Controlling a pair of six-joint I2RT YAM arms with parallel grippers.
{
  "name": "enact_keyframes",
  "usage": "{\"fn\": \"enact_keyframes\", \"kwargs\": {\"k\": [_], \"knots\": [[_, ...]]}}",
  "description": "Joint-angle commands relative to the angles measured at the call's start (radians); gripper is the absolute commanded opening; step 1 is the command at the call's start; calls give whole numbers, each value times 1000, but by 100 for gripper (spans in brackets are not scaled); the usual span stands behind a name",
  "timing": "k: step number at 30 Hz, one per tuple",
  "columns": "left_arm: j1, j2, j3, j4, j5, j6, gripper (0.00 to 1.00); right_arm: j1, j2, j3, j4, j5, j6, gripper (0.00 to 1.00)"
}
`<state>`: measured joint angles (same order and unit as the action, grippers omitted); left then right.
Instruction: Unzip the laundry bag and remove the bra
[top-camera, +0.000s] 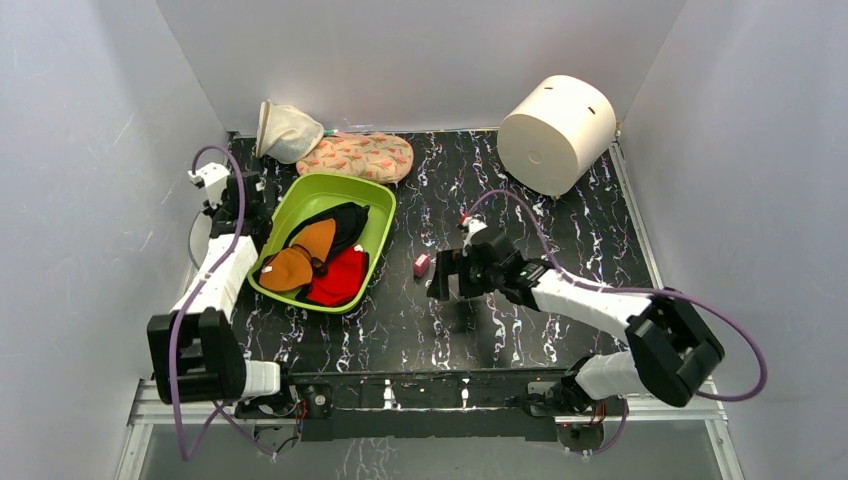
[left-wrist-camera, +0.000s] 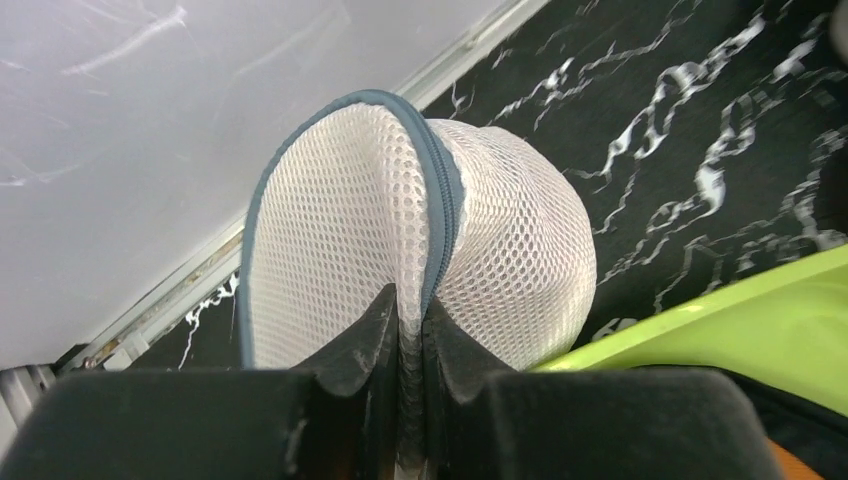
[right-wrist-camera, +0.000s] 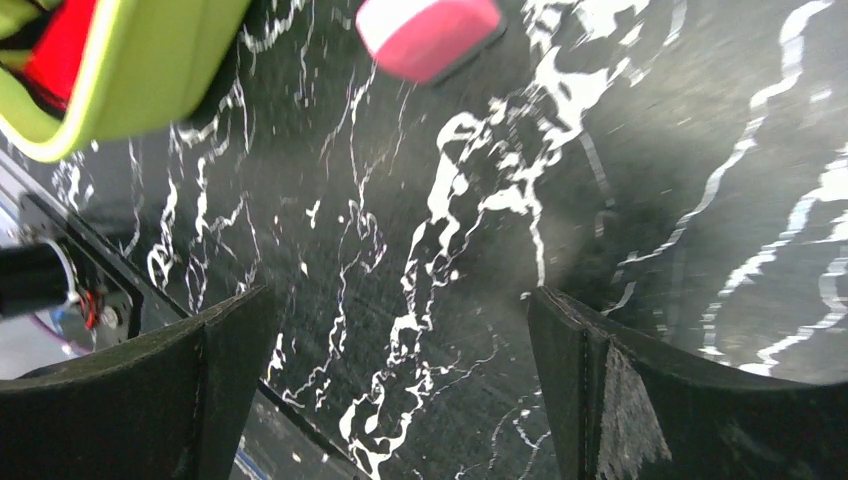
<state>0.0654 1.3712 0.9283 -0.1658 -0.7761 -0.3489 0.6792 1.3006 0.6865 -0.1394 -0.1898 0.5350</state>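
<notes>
Far left corner, left claw (left-wrist-camera: 410, 305) clamped on bag (left-wrist-camera: 330, 220) mesh, green tub (left-wrist-camera: 720, 320) just beside, right claw (right-wrist-camera: 400, 320) spread wide near pink block (right-wrist-camera: 430, 35)

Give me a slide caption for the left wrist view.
The left gripper pinches the white mesh laundry bag by its grey zip rim, green tub at right.

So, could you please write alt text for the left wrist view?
The left tool, nearly shut, pinches the white mesh laundry bag beside its grey-blue zip. Behind are the black marbled table, a white wall and a green tub at lower right.
</notes>
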Motion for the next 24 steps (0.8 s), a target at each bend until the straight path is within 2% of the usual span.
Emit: {"fn": "enact_keyframes", "kwargs": {"k": [1, 4, 12, 21, 24], "knots": [[5, -163, 17, 39, 24, 16, 5, 48, 76, 61, 71, -36, 23, 94], [4, -243, 5, 68, 51, 33, 0, 49, 142, 87, 115, -25, 60, 87], [-18, -361, 12, 128, 273, 105, 0, 48, 295, 168, 174, 27, 69, 76], [-111, -394, 34, 173, 665, 178, 0, 49, 404, 229, 264, 28, 32, 64], [-157, -406, 35, 177, 740, 203, 0, 49, 469, 270, 281, 43, 20, 59]]}}
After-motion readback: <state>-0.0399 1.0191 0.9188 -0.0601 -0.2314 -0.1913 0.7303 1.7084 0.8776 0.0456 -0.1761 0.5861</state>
